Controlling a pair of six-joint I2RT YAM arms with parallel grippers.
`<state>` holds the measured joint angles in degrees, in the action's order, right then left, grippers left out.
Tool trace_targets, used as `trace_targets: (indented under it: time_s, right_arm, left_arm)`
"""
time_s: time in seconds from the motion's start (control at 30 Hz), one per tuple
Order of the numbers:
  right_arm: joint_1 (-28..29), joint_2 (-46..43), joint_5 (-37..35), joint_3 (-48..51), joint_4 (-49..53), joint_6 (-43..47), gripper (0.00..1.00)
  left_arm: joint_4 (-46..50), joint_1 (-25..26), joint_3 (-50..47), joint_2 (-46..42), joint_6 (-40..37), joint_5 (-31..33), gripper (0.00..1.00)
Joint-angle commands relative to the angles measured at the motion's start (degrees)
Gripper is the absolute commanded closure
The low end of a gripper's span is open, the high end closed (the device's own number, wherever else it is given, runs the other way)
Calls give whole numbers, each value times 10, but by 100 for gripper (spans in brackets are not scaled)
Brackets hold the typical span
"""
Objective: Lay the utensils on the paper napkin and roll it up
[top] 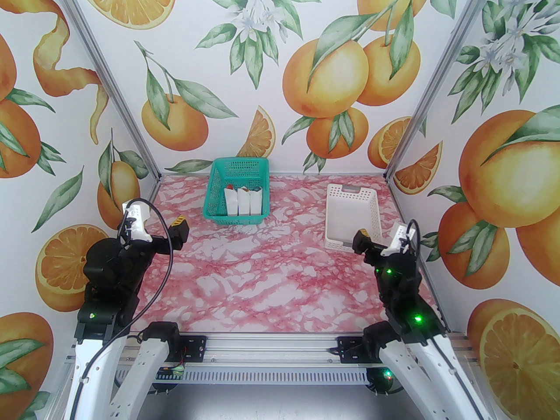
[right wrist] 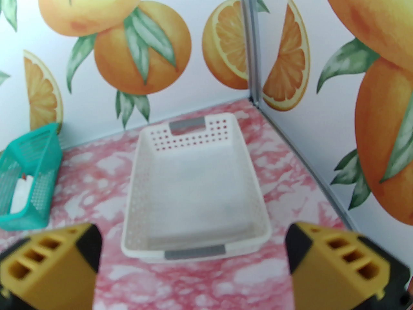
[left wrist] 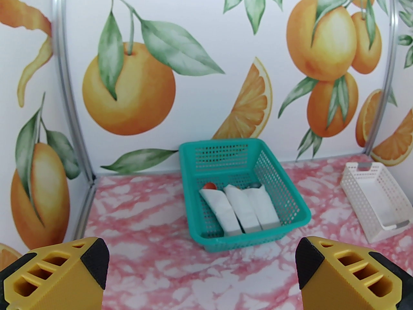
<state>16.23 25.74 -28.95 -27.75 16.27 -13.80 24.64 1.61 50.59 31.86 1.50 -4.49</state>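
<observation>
No loose utensils are in view, and no spread paper napkin is in view. My left gripper (top: 179, 230) hovers open over the left side of the table, its yellow fingers (left wrist: 80, 270) wide apart with nothing between them. It faces the teal basket (left wrist: 290, 202). My right gripper (top: 363, 241) hovers open at the right, just in front of the white basket (top: 332, 230), also holding nothing. In the right wrist view, my right gripper (right wrist: 193, 250) frames the white basket (right wrist: 135, 179); its blurred floor looks plain white, and I cannot tell if a sheet lies there.
Three white wrapped bundles (left wrist: 242, 208) lie side by side in the teal basket (top: 214, 190), with a red-orange tip (left wrist: 209, 185) and a dark tip (left wrist: 255, 185) poking out. The pink marbled tabletop (top: 262, 278) is walled on three sides by orange-print panels.
</observation>
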Motion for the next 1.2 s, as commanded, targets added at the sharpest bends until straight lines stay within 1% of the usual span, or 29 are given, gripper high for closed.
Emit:
trace_targets:
  time_s: [0.0,0.23,0.5,0.73,0.77,0.97,1.17]
  right_arm:
    - [-8,17,-39,45,-91,47,0]
    - [-41,79,-12,124,-214,38,0]
    - [-102,171,72,165,-345,30,0]
    - [-106,262,101,191,-473,43,0]
    - [-107,274,107,196,-509,44,0]
    - [-107,352,137,197,-618,54,0]
    - [-107,453,165,198,-762,73,0]
  left_arm:
    - [-19,-3,-6,9,12,13,0]
    - [-30,-3,-8,23,19,23,0]
    - [-37,-3,-5,39,21,32,0]
    - [-41,-2,-5,44,22,40,0]
    - [-42,-3,-5,44,21,40,0]
    - [-47,-3,-6,52,21,42,0]
    - [-51,-3,-9,57,22,45,0]
